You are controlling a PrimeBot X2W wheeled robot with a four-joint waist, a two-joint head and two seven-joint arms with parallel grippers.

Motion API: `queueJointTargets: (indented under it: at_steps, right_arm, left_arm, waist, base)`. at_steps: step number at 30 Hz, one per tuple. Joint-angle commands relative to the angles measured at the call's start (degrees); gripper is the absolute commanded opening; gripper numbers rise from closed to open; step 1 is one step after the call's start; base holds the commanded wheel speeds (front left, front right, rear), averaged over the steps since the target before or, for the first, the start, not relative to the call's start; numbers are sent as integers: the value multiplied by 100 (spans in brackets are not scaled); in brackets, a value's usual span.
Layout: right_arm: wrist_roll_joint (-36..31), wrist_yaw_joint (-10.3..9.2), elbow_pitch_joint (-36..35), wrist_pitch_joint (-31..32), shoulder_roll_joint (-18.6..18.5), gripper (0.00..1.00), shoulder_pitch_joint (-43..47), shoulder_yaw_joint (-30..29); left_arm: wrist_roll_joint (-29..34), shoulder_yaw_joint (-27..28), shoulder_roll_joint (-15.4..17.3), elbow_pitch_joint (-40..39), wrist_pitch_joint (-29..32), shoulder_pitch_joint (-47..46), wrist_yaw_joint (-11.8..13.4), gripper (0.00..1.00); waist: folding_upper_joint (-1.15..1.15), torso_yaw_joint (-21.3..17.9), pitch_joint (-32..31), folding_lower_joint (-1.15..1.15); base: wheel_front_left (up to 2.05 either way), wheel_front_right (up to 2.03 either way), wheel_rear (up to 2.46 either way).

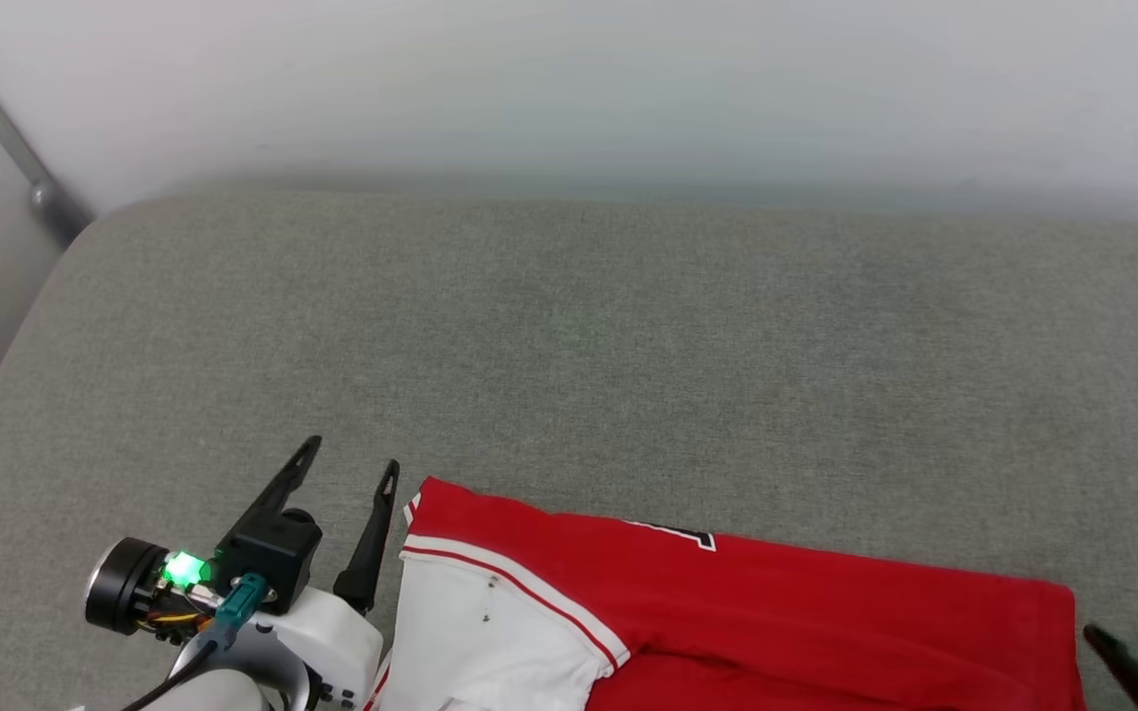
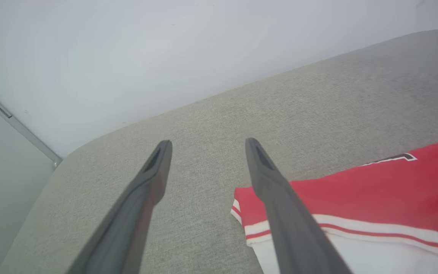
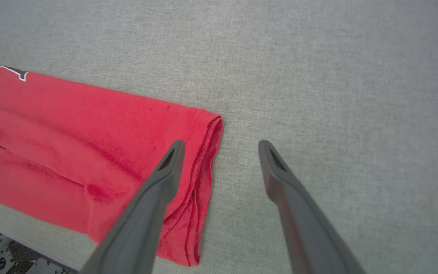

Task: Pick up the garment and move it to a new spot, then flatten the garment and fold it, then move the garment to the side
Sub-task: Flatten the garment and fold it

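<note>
Between the spread, empty left gripper point(image 1: 352, 454) and right gripper point(image 1: 1125, 629), the garment point(image 1: 826, 612) is judged folded, not yet moved aside

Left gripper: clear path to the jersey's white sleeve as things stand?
Likely yes. The left gripper is open and sits right beside the white sleeve of the red jersey, which lies on the grey cushion. Nothing stands between them or covers the sleeve.

Grey fabric cushion point(image 1: 569, 326) meets a plain white wall point(image 1: 569, 79).
</note>
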Motion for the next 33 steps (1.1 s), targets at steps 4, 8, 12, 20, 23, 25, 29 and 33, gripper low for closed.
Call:
queueJointTargets:
  at_steps: [4,8,12,20,23,25,29,33]
  right_arm:
    - [-50,-4,126,176,435,100,221,-159]
    - [-120,-4,281,372,746,100,301,-151]
    - [-42,-4,399,695,1081,100,330,50]
    - [43,5,316,1109,1290,100,342,392]
    - [74,7,298,1200,1241,22,265,427]
    - [60,7,288,1212,1201,0,192,407]
    - [38,-4,263,1214,1059,0,36,267]
    - [24,-5,222,1238,882,0,-103,87]
  left_arm:
    - [175,300,-188,11,-129,218,280,100]
    - [455,683,-392,-91,-159,416,441,100]
    - [863,1226,-656,-204,-162,862,444,100]
    - [1496,2117,-1243,-294,-160,1669,350,100]
    - [1747,2405,-1497,-273,-159,1871,251,100]
    - [1917,2599,-1668,-276,-159,2002,199,100]
    - [2265,3001,-1983,-292,-160,2234,76,100]
    - [2567,3339,-2248,-291,-159,2474,-103,100]
  waist:
    - [0,80,128,0]
    - [0,132,204,0]
    - [0,168,254,0]
    - [0,177,276,0]
    - [0,184,271,0]
    - [0,189,259,0]
    - [0,174,204,0]
    - [0,138,113,0]
  base:
    - [0,0,0]
    - [0,0,0]
    - [0,0,0]
    - [0,0,0]
    - [0,0,0]
    - [0,0,0]
    - [0,0,0]
    - [0,0,0]
